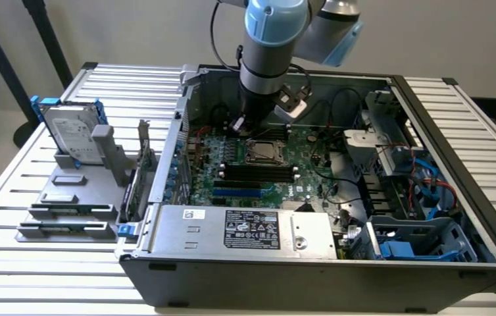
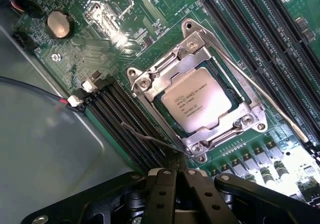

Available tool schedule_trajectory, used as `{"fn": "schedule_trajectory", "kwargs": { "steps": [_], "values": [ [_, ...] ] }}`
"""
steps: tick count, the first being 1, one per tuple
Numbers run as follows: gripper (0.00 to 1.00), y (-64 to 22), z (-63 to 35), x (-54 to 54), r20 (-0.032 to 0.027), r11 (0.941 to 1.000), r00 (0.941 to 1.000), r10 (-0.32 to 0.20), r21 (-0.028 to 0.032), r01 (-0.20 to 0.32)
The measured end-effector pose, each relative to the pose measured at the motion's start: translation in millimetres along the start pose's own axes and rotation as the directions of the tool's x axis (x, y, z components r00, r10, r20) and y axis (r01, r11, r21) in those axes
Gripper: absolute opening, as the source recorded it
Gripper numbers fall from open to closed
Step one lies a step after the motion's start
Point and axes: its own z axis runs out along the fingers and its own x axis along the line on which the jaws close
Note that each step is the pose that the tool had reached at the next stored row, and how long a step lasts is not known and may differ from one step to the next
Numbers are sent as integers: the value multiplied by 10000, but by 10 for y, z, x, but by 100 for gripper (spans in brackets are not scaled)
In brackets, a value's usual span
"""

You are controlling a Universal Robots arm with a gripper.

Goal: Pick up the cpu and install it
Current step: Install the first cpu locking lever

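**Tool.** One arm (image 1: 270,39) reaches down into the open case (image 1: 318,266). Its tool (image 2: 175,172) has the fingertips pressed together, and nothing shows between them. It hangs clear above the board (image 2: 125,39).

**Cpu.** One cpu (image 2: 196,100), silver top upward, lies flat inside the metal frame of the socket (image 2: 150,80). It is seated there, not in the tool. By the look of it the chip is already placed.

**Governing relation.** In the exterior view the cpu (image 1: 261,151) lies just beside the tool tip (image 1: 241,125), toward that view's right and nearer the camera, at a lower level. Tool and chip are apart, with no contact. The chip is near square, so it has no useful long axis. Its edges run in line with the dark memory slots on either side of the socket.

**Count.**
- Cpu: one
- Socket: one
- Arm: one
- Tool: one
- Case: one
- Hard drive (image 1: 71,135): one, standing on the bench (image 1: 20,263) outside the case, well apart from the tool.
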Motion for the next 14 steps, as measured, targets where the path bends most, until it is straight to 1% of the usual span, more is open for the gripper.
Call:
{"fn": "schedule_trajectory", "kwargs": {
  "steps": [14],
  "values": [
    [11, 43, 15, 30, 0, 10000, 10000, 0, 0, 0]
  ]
}}
